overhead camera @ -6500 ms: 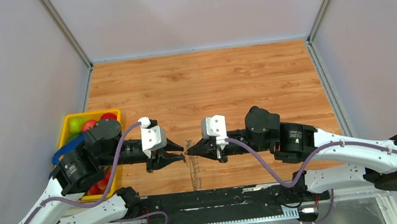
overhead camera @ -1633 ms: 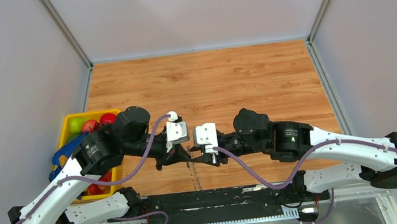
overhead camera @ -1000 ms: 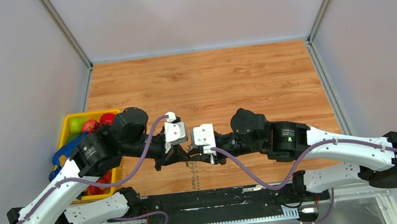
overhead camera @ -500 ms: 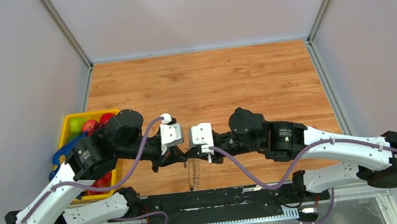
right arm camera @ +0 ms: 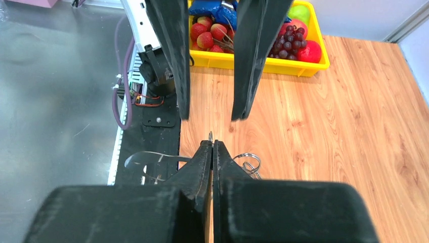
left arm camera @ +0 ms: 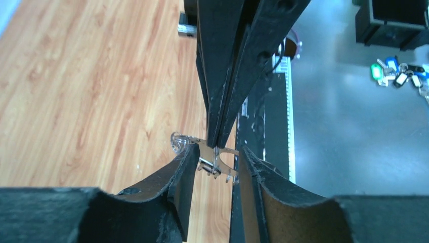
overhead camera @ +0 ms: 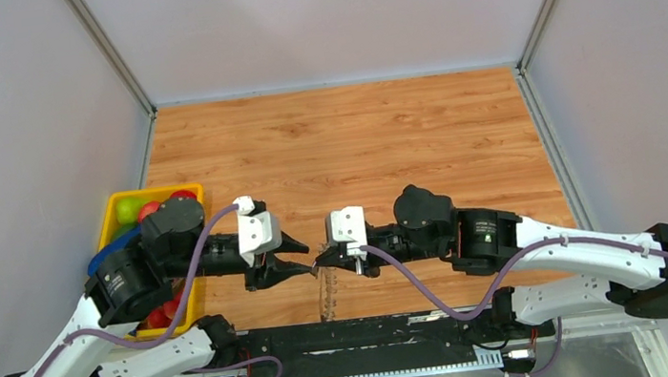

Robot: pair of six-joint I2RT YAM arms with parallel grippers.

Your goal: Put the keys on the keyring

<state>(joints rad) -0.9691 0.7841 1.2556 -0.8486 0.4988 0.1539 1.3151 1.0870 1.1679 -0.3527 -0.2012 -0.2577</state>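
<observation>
My right gripper (overhead camera: 321,262) is shut on the thin metal keyring (right arm camera: 210,135), whose edge pokes out past its tips (right arm camera: 212,145). The rest of the keyring hangs below it as a faint silvery strand (overhead camera: 328,290). In the left wrist view the shut right fingers (left arm camera: 222,101) come down from above, with the keyring's thin edge poking out under them beside small wire loops (left arm camera: 179,142). My left gripper (overhead camera: 298,256) is open and empty, a short way left of the right gripper's tips. Its fingers (left arm camera: 184,167) stand either side of the keyring's thin edge without touching it.
A yellow tray (overhead camera: 117,204) of toy fruit sits at the table's left edge, under the left arm; it also shows in the right wrist view (right arm camera: 263,65). A black rail (overhead camera: 367,331) runs along the near edge. Tagged keys (left arm camera: 399,73) lie on the grey floor.
My left gripper has drawn back to the left, away from the right gripper's tips, leaving a gap. The right gripper stays shut on the keyring and has shifted slightly.
</observation>
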